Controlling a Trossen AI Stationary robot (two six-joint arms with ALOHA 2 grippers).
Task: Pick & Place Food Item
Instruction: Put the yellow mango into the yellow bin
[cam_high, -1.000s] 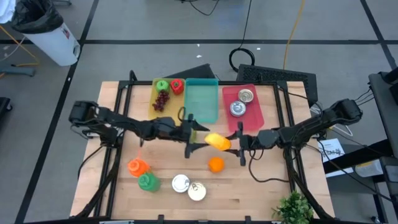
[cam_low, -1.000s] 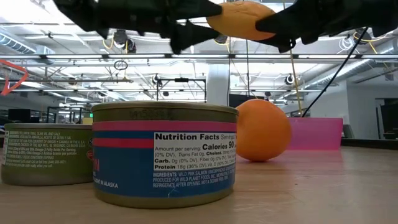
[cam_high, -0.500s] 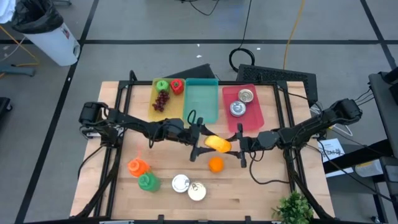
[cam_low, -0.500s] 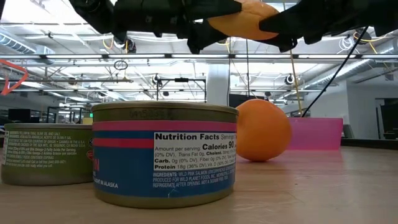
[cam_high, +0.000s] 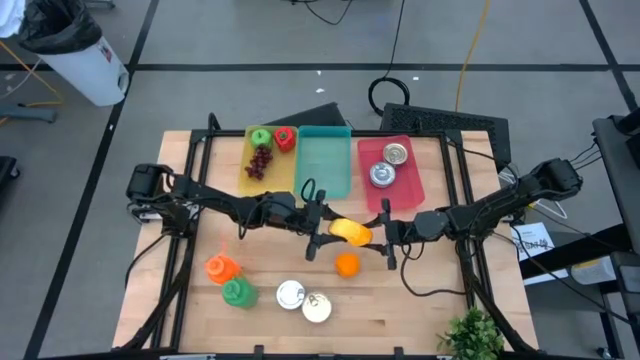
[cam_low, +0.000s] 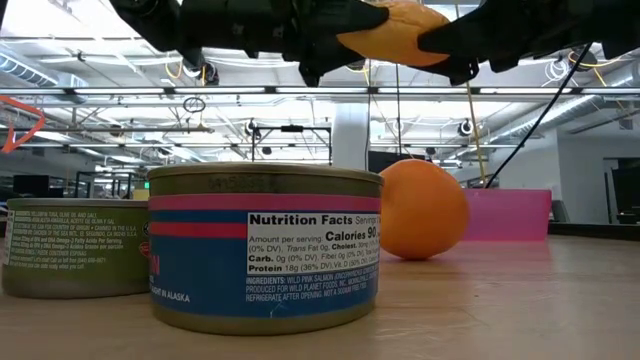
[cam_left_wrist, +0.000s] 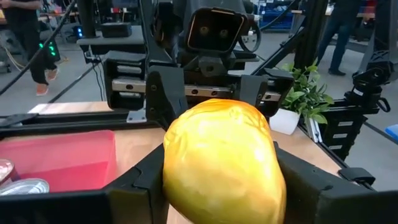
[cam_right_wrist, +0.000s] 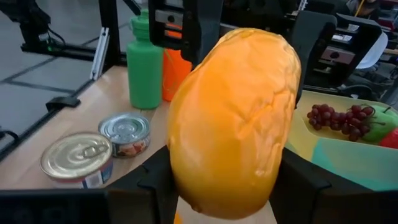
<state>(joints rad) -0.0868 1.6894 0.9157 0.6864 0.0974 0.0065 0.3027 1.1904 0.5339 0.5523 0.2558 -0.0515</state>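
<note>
Mango (cam_high: 350, 231) is held above mid-tabletop, gripped by both the left pincer (cam_high: 322, 232) and right pincer (cam_high: 382, 238). Yellow tray (cam_high: 246, 172) holds grapes (cam_high: 260, 160); red tray (cam_high: 404, 186) holds two cans (cam_high: 388, 164); teal tray (cam_high: 325, 162) at the far edge.

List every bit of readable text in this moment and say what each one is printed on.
"Nutrition Facts", on the front can.
"Calories 90", same label.
"Protein 18g", same label.
"IN ALASKA", at the label's lower left.
"WILD PINK SALMON", in the ingredients line; the rest of that small print is too fine to read.
The green can carries lines of print, too small to read.
Can lids in the other views show no readable text.
</note>
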